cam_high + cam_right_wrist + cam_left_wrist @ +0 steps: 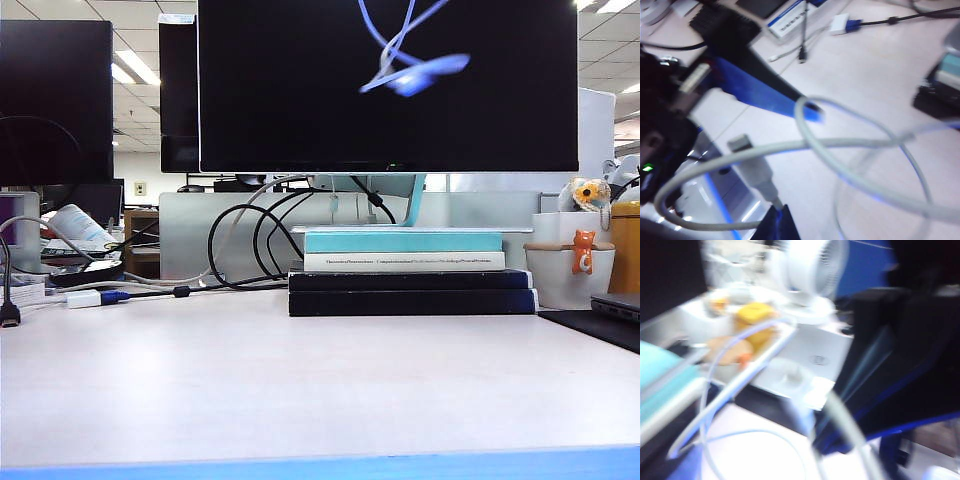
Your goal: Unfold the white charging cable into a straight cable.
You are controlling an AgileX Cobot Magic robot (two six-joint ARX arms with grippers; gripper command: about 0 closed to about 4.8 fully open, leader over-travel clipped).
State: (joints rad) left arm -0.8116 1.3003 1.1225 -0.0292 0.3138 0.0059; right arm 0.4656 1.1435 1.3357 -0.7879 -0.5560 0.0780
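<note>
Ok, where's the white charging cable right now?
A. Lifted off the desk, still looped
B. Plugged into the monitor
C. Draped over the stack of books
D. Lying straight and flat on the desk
A. The right wrist view shows the white charging cable hanging in loops above the desk, with the right gripper shut on it near its plug; the desk in the exterior view is bare of it.

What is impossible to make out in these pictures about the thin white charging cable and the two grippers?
- Exterior view: neither gripper appears; the thin white charging cable shows only as a blurred loop against the black monitor.
- Left wrist view: motion blur; the left gripper is a dark shape, its jaws unreadable, and any grip on the cable cannot be told.
- Right wrist view: the right gripper carries a cable loop; its plug is in view, but the other cable end runs past the edge.
</note>
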